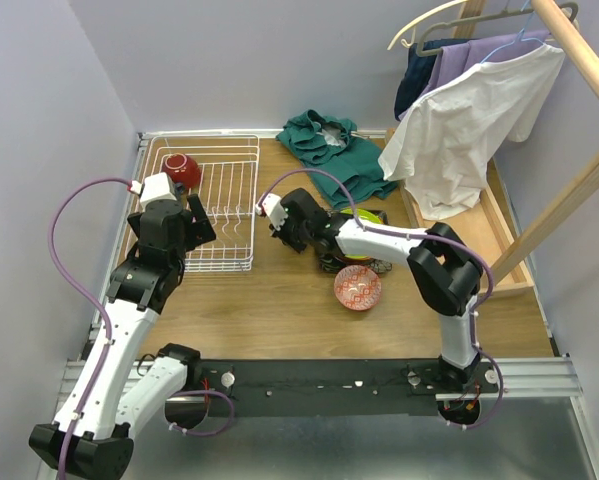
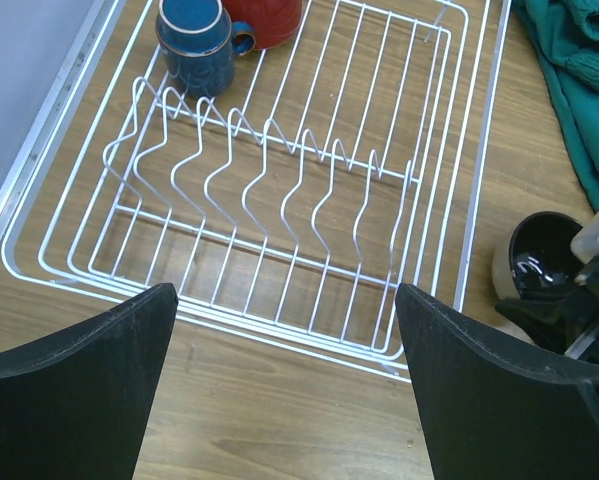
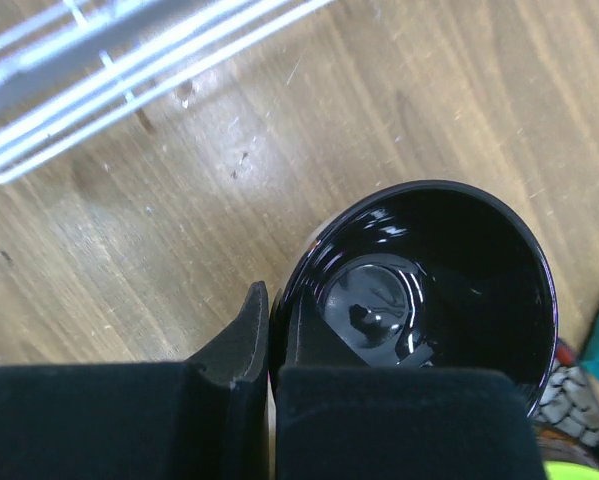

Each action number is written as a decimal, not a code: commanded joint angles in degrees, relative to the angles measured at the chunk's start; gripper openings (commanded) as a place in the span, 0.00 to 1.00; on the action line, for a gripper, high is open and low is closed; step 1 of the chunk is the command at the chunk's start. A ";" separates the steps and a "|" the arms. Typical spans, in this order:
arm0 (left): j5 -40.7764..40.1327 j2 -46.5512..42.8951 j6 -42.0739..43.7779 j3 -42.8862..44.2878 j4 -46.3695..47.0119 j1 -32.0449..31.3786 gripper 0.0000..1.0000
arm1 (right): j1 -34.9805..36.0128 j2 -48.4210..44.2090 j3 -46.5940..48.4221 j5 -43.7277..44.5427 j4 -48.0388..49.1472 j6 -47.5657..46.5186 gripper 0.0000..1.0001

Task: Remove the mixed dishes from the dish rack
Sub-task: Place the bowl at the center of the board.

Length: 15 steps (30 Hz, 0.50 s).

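Reading the overhead view with 12 o'clock at the far edge of the table (image 1: 279, 310), the left pincer (image 2: 284, 310) hung at about 9 o'clock, over the near rail of the dish rack (image 1: 224, 200). Its two black fingers (image 2: 89, 390) were spread wide apart with nothing between them. The white wire rack lay flat on the wood at roughly 10 o'clock, and its row of upright tines was bare. Two dishes stood in its 11 o'clock corner. One was a dark-blue mug (image 2: 197, 45), upside down, with its handle turned toward a red cup (image 2: 266, 14) just beside it at its 2 o'clock side.

Just off the rack's 4 o'clock corner, the right pincer (image 3: 272, 318) was clamped on the rim of a bowl (image 3: 429, 270), which was glossy black inside and pale outside. Whether the bowl's foot met the table could not be told. Between 4 and 5 o'clock from it, a red-patterned bowl (image 1: 357, 288) stood alone and upright on the wood. A lime-green plate (image 1: 367, 215) showed at the far side of the right forearm, and the pile beneath it was mostly hidden. A green cloth (image 1: 329, 150) lay crumpled at 12 o'clock. At 2 o'clock a white shirt (image 1: 459, 130) hung over the long wooden tray (image 1: 507, 250).
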 commanded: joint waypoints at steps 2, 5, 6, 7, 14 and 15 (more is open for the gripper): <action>0.07 -0.78 -1.53 -0.69 -0.18 0.37 0.99 | 1.96 1.47 -3.94 7.72 8.35 0.05 0.06; 0.16 -0.43 -1.35 -0.52 -0.09 0.37 0.99 | 2.49 0.77 -5.71 9.05 9.49 1.37 0.21; 0.16 -0.34 -1.27 -0.52 0.08 0.37 0.99 | 2.49 0.42 -6.84 9.14 9.49 1.81 0.25; 0.16 -0.16 -1.18 -0.52 0.08 0.37 0.99 | 2.49 -0.45 -7.03 9.06 9.58 2.16 0.30; -0.63 1.50 -0.04 1.50 0.17 0.37 0.99 | 2.67 -6.86 -7.91 6.43 8.97 7.43 0.53; -0.72 1.77 0.05 1.77 0.26 0.37 0.99 | 2.58 -7.58 -7.73 6.16 8.71 7.96 0.55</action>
